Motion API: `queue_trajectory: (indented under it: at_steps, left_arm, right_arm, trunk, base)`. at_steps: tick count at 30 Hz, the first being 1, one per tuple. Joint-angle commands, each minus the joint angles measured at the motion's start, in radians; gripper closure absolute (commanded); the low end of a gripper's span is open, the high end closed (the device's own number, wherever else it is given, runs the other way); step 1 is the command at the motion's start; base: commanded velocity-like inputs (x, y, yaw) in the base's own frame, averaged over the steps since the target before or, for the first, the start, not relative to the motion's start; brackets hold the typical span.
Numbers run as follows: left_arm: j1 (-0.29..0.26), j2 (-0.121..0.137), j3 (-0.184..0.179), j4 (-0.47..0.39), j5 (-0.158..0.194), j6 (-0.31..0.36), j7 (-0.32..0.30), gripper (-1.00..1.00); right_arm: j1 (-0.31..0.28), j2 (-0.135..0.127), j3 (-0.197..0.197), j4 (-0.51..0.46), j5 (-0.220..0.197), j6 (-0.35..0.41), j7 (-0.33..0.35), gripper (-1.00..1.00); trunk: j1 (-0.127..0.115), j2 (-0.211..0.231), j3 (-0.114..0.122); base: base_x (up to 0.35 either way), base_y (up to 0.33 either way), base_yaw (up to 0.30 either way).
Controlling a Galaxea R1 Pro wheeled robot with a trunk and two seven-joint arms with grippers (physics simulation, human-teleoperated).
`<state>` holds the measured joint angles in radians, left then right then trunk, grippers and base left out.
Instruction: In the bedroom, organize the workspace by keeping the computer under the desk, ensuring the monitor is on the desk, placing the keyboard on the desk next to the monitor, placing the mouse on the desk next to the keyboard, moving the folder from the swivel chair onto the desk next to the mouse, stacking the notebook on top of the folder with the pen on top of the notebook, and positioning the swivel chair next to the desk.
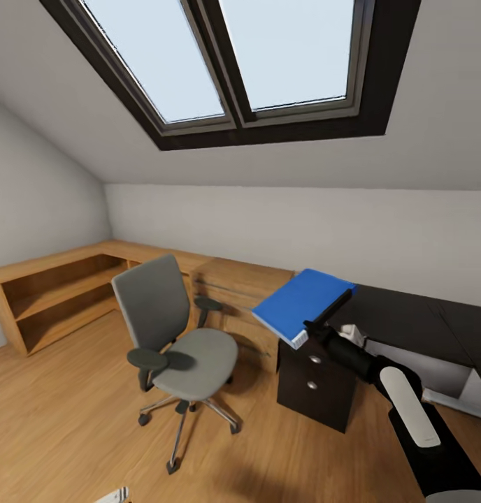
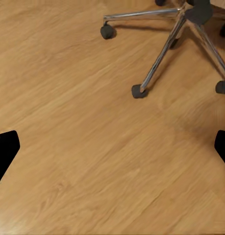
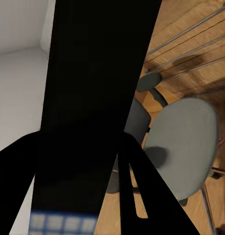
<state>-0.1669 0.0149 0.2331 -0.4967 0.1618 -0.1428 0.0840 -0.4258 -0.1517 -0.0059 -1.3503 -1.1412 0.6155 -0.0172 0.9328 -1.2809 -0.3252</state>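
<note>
- The wood floor [image 1: 66,426] is warm plank, bare around the robot's base; in the left wrist view it runs under the left gripper [image 2: 112,152], whose dark fingers [image 2: 5,149] sit wide apart at the two edges of the picture, with nothing between them.
- The right arm [image 1: 408,412] reaches forward from the lower right of the head view — black with a white panel — up to the right gripper [image 1: 323,323].
- The right gripper's fingers are clamped on the folder [image 1: 302,302], gripping its dark spine edge; the folder is bright blue with white page edges, tilted, held in the air above the drawer-unit end of the desk and not touching it.
- In the right wrist view the folder's dark side [image 3: 92,98] is a broad black band between the fingers [image 3: 141,196], blocking much of the sight.
- The desk [image 1: 408,318] has a glossy black worktop and a dark drawer unit with round knobs [image 1: 314,381] below the folder.
- The swivel chair [image 1: 177,335] stands left of the desk, apart from it — grey seat and tall back, black armrests, chrome star base on casters [image 2: 137,91]; its seat is bare.
- Behind the chair a low light-wood cabinet [image 1: 59,286] with open shelves runs along the walls.
- Farther still, white walls and a sloped ceiling with a dark-framed skylight [image 1: 233,63].
</note>
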Motion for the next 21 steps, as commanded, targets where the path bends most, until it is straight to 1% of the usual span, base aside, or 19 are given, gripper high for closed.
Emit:
queue_trajectory:
  at_steps: [1,5,8,12,13,16,17,18,21]
  left_arm:
    - [0.0,0.0,-0.002,0.003,0.007,-0.005,0.002,-1.0]
    - [0.0,-0.013,-0.004,0.024,0.002,-0.009,0.003,-1.0]
    - [0.0,-0.015,-0.004,0.029,0.002,-0.007,0.001,-1.0]
    - [0.0,-0.017,-0.006,0.057,0.002,-0.006,-0.001,-1.0]
    - [0.0,-0.02,-0.006,0.063,0.001,-0.007,-0.002,-1.0]
    - [0.0,-0.025,-0.007,0.068,0.001,-0.006,-0.002,-1.0]
    - [0.0,-0.026,-0.008,0.069,0.001,-0.006,-0.003,-1.0]
    - [0.0,-0.027,-0.009,0.07,0.001,-0.007,-0.003,-1.0]
    - [0.0,-0.027,-0.008,0.07,0.001,-0.008,-0.003,-1.0]
  right_arm:
    - [0.004,-0.001,-0.003,-0.005,-0.005,0.004,-0.001,1.0]
    - [0.013,-0.002,-0.041,-0.012,-0.005,0.004,-0.002,1.0]
    - [0.014,-0.002,-0.055,-0.011,-0.004,0.004,-0.002,1.0]
    - [0.015,-0.001,-0.099,-0.004,-0.004,0.004,-0.003,1.0]
    - [0.015,-0.001,-0.107,0.005,-0.004,0.004,-0.002,1.0]
    - [0.015,0.001,-0.116,0.041,-0.005,0.001,-0.002,1.0]
    - [0.015,0.001,-0.118,0.051,-0.005,-0.006,-0.002,1.0]
    - [0.015,0.002,-0.119,0.067,-0.005,-0.032,-0.002,1.0]
    - [0.015,0.003,-0.12,0.088,-0.006,-0.049,-0.003,1.0]
  trunk:
    - [-0.004,0.007,0.002]
    - [-0.019,0.035,0.013]
    - [-0.031,0.056,0.021]
    - [-0.046,0.084,0.033]
    - [-0.046,0.084,0.033]
    - [-0.046,0.084,0.033]
    - [-0.046,0.084,0.033]
    - [-0.046,0.084,0.033]
    - [-0.046,0.084,0.033]
  base:
    - [0.0,0.0,-0.261]
    - [0.0,0.0,-0.265]
    - [0.0,0.0,-0.266]
    - [0.0,0.0,-0.271]
    - [0.0,0.0,-0.275]
    - [0.0,0.0,-0.276]
    - [0.0,0.0,-0.279]
    - [0.0,0.0,-0.29]
    - [0.0,0.0,-0.294]
